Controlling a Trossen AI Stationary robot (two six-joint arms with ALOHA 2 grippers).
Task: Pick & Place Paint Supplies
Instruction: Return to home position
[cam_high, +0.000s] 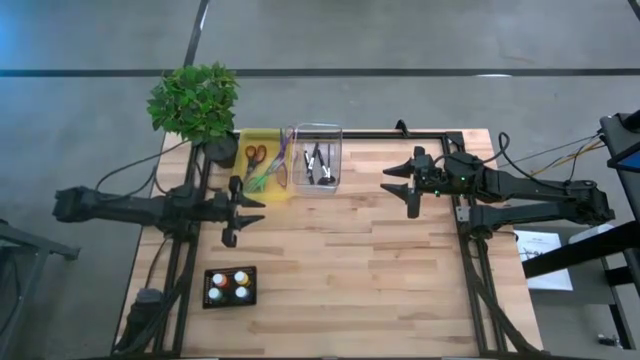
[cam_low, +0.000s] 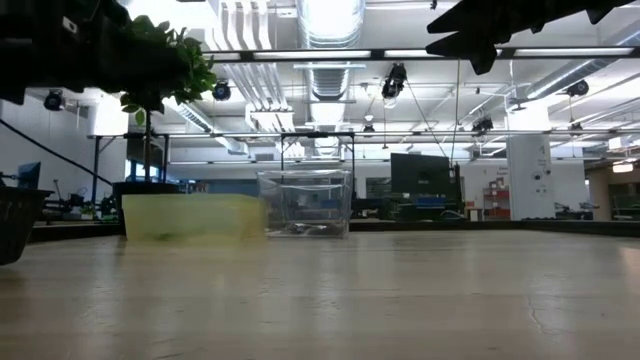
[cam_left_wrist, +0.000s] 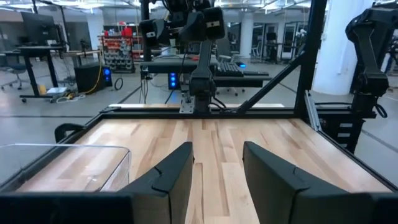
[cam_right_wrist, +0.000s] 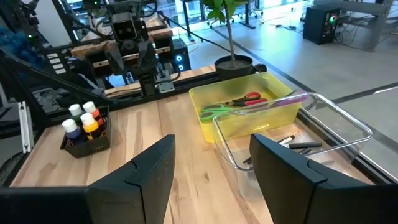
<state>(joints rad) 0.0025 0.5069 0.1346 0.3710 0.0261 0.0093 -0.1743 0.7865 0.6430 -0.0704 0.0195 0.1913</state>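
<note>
Several small paint bottles (cam_high: 229, 286) stand upright in a black tray near the table's near-left corner; the right wrist view shows the bottles (cam_right_wrist: 83, 124) with white, orange, yellow and blue parts. Thin dark paintbrushes (cam_high: 319, 165) lie in a clear bin (cam_high: 318, 153) at the far edge, and the brushes (cam_right_wrist: 297, 144) also show in the right wrist view. My left gripper (cam_high: 258, 211) hovers open, left of centre. My right gripper (cam_high: 388, 182) hovers open, right of the clear bin. Neither touches anything.
A yellow bin (cam_high: 264, 164) holding scissors and coloured tools stands beside the clear bin, on its left. A potted plant (cam_high: 195, 101) is at the far-left corner. Bare wooden tabletop (cam_high: 350, 270) lies between and in front of the arms. Black frame rails run along the table's sides.
</note>
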